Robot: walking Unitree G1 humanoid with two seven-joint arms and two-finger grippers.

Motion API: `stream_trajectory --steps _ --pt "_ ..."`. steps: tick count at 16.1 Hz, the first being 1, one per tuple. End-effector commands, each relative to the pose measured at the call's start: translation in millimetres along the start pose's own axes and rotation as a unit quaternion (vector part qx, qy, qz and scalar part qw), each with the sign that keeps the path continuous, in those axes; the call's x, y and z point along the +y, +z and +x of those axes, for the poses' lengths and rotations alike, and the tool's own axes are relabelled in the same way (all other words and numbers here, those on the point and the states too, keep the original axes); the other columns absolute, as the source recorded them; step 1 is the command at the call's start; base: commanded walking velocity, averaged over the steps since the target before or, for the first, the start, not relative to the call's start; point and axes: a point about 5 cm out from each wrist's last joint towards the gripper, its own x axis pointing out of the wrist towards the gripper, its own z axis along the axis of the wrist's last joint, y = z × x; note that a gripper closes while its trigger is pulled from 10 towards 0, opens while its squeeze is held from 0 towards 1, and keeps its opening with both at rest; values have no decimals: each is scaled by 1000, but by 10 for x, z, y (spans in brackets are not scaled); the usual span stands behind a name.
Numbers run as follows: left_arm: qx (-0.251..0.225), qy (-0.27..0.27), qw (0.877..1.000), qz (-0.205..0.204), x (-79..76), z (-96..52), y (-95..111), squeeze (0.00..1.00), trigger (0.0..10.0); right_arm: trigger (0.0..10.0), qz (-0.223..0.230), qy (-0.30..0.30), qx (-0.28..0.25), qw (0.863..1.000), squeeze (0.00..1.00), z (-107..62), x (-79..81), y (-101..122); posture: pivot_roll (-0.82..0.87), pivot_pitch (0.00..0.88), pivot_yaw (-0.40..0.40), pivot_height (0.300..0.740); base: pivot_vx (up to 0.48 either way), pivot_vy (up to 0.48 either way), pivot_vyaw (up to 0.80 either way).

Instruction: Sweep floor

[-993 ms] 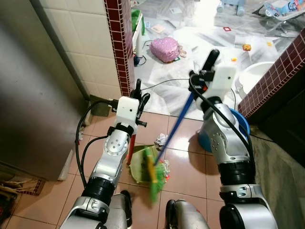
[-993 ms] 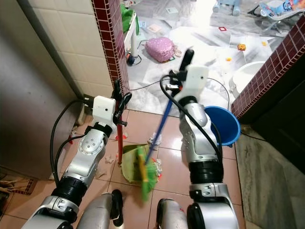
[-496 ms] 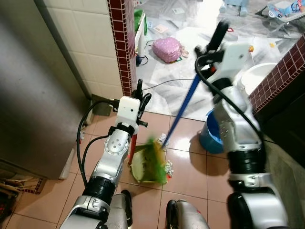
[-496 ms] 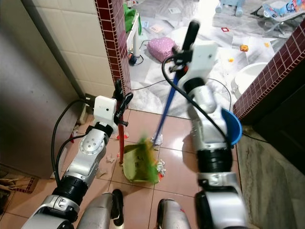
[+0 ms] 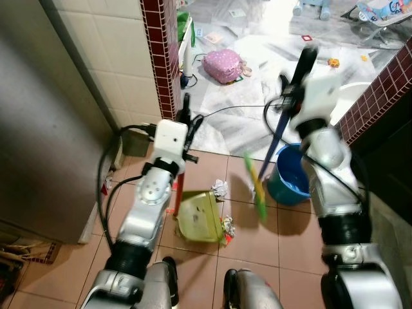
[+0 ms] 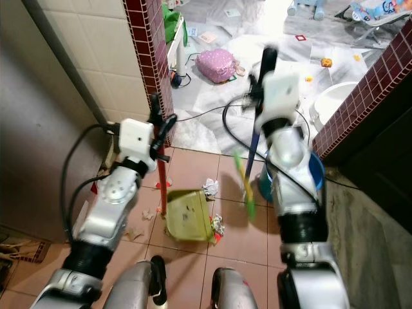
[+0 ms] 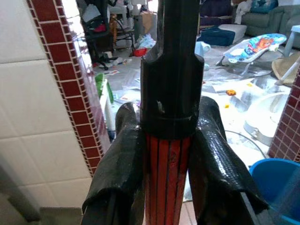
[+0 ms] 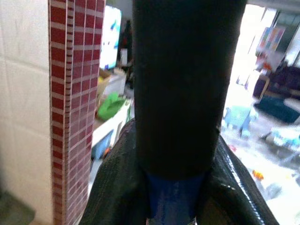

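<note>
My left gripper (image 5: 188, 122) is shut on the red, black-topped handle (image 7: 168, 154) of a green dustpan (image 5: 199, 215) that rests on the tiled floor before my feet. My right gripper (image 5: 288, 96) is shut on the broom's black grip (image 8: 183, 93), high at the right. The blue broom handle (image 5: 275, 143) slopes down to the blurred green bristles (image 5: 255, 185), which hang off the floor between the dustpan and the blue bucket (image 5: 290, 183). Crumpled paper (image 5: 220, 188) lies just beyond the pan. Small scraps (image 5: 226, 225) lie at its right edge.
A tiled wall with a dark red brick corner (image 5: 161, 58) stands to the left. A low brick wall (image 5: 380, 84) stands to the right. Beyond the threshold lie a grey-and-white marble floor, a black cable (image 5: 232, 108), a pink bag (image 5: 223, 65) and scattered toys.
The broom head has swung right, off the dustpan, and lifted toward the bucket. The dustpan now lies uncovered. My left arm still holds its handle.
</note>
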Motion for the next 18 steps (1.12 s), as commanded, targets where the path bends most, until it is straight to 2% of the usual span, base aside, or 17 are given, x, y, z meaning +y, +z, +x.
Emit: stream_trajectory --steps 1,3,5,7,10,13,14,17,18 --pt "-15 -4 1000 21 32 -24 120 0 10000 10000 3 3 0 1000 0 -2 43 7 -34 167 -17 740 0 0 0" --pt "9 -11 1000 27 45 -92 63 0 10000 10000 9 4 25 1000 0 -36 95 -100 -34 167 -17 740 0 0 0" --pt "51 -20 998 33 28 -174 -102 0 10000 10000 11 3 47 999 0 -50 150 -188 -30 172 -15 740 0 0 0" --pt "86 -47 995 24 -86 -185 -252 0 10000 10000 31 -2 61 998 0 -72 181 -224 -37 173 -13 740 0 0 0" --pt "95 -63 993 14 -230 -144 -307 0 10000 10000 89 -26 86 992 0 -78 153 -289 -37 173 -13 740 0 0 0" --pt "91 -71 993 8 -320 -114 -321 0 10000 10000 127 -39 102 986 0 -57 139 -304 -50 175 -10 740 0 0 0" --pt "92 -69 993 4 -326 -112 -331 0 10000 10000 136 -42 104 984 0 -51 140 -302 -51 174 -10 740 0 0 0" --pt "106 -49 993 -35 -328 -111 -410 0 10000 10000 208 -54 105 971 0 15 156 -236 -48 173 -11 740 0 0 0" --pt "108 -47 992 -38 -327 -111 -417 0 10000 10000 213 -53 101 970 0 26 163 -215 -48 173 -11 740 0 0 0"
